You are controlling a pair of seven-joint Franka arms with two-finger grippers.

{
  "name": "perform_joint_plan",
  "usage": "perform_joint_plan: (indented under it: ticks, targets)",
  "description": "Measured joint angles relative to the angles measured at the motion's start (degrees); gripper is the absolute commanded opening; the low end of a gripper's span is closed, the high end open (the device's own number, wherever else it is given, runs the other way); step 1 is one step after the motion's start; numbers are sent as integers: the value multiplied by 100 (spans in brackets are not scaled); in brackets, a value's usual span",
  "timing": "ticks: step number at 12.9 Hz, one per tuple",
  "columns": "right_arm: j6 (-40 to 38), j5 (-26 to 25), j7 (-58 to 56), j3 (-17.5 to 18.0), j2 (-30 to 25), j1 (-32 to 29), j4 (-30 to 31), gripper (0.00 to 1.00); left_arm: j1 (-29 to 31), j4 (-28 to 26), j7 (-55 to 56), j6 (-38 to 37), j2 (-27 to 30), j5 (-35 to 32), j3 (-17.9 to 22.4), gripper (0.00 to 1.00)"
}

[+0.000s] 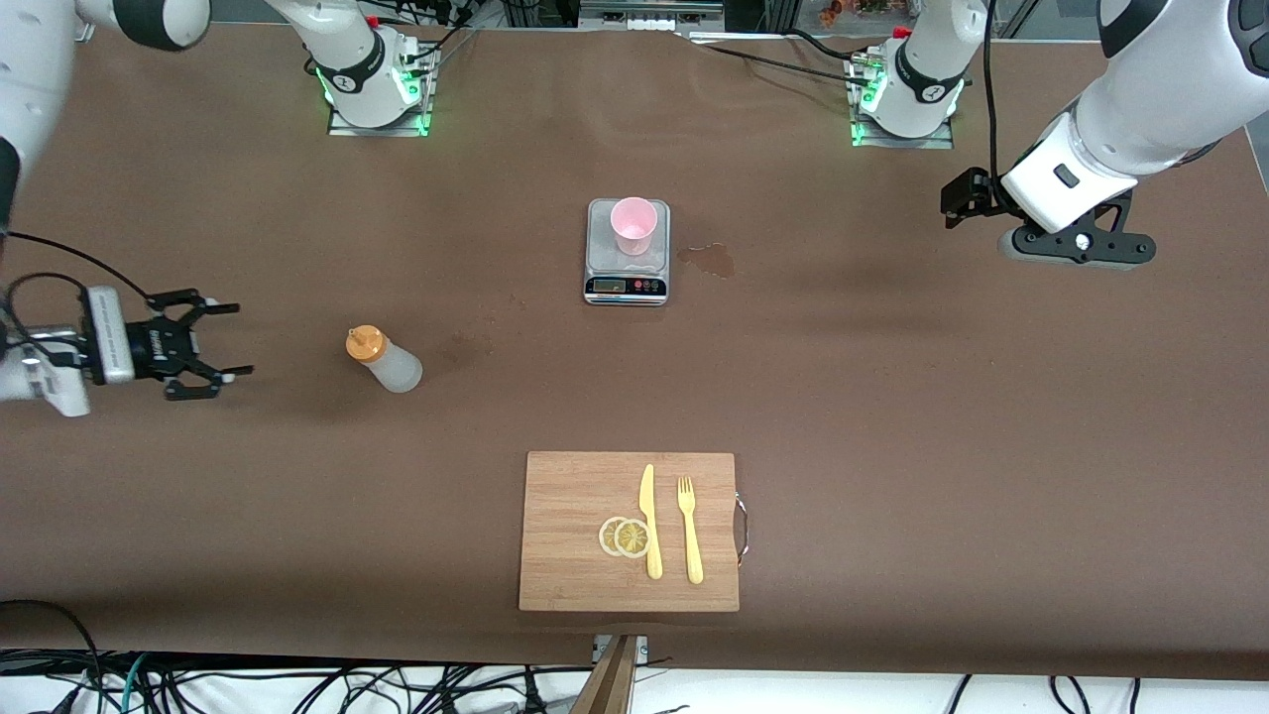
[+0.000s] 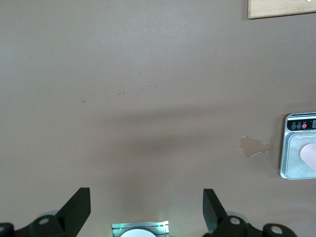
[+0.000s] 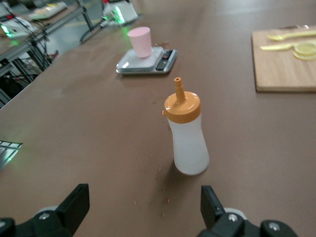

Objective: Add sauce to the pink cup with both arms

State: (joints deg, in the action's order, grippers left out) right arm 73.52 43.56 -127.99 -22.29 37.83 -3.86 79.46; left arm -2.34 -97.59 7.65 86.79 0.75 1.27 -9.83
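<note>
The sauce bottle [image 1: 384, 360], whitish with an orange nozzle cap, stands on the brown table toward the right arm's end. In the right wrist view the bottle [image 3: 186, 137] stands upright just ahead of the open fingers. My right gripper [image 1: 226, 342] is open and empty, raised over the table, beside the bottle and apart from it. The pink cup [image 1: 634, 225] stands on a small grey scale [image 1: 627, 281] at the table's middle; it also shows in the right wrist view [image 3: 140, 41]. My left gripper [image 1: 954, 203] is open and empty, raised over the left arm's end of the table.
A wooden cutting board [image 1: 575, 535] lies nearer the front camera, with a yellow knife [image 1: 649, 520], a yellow fork [image 1: 689, 530] and two lemon slices [image 1: 625, 536]. A small wet stain [image 1: 709, 259] lies beside the scale.
</note>
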Motion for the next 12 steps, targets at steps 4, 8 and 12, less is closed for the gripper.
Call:
perform_joint_plan:
  ticks: [4, 8, 12]
  targets:
    - [476, -1051, 2004, 16, -1256, 369, 343, 100, 3, 1, 0, 0, 0, 0, 0, 100]
    - [850, -2074, 4730, 59, -2371, 1054, 756, 100, 10, 1, 0, 0, 0, 0, 1, 100]
    - [920, -2874, 7535, 146, -3149, 1742, 897, 100, 11, 1, 0, -2, 0, 0, 2, 100]
